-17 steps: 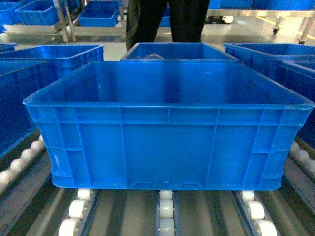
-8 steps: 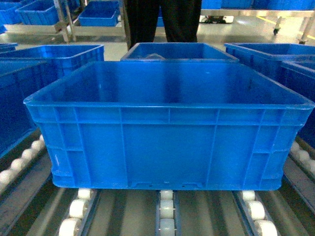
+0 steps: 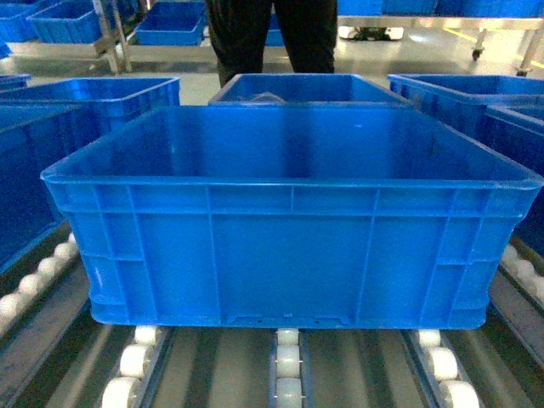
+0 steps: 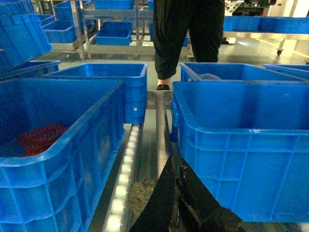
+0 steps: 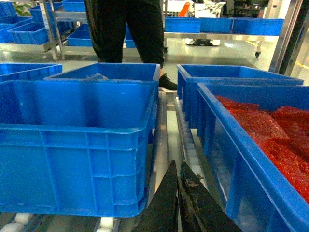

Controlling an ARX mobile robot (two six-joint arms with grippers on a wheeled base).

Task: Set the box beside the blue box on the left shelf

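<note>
The large rectangular bright-blue plastic crate (image 3: 289, 229) with ribbed walls and a thick rolled rim sits squarely on the silvery metal flow rack (image 3: 289, 374), resting on three visible rows of small white roller wheels, and fills the middle of the head view; its smooth inside holds nothing that can be seen. Directly behind it, at 12 o'clock, stands a second blue crate (image 3: 310, 87) with something pale and crumpled inside. One more blue crate flanks it at 9 o'clock (image 3: 34, 170) and one at 3 o'clock (image 3: 501, 119), each just beside it across a roller rail; two others stand farther back, at 10 and 2 o'clock. A person in black trousers (image 3: 272, 34) stands beyond the rack at 12 o'clock. The left wrist view alone shows red material in the near left crate (image 4: 41, 137); the right wrist view alone shows the near right crate (image 5: 251, 159) heaped with red material. The left hand (image 4: 176, 203) shows only as dark fingers pressed together in the gap at the crate's left, narrow and holding nothing. The right hand (image 5: 178, 203) looks the same at the crate's right side, fingers together, gripping nothing.
</note>
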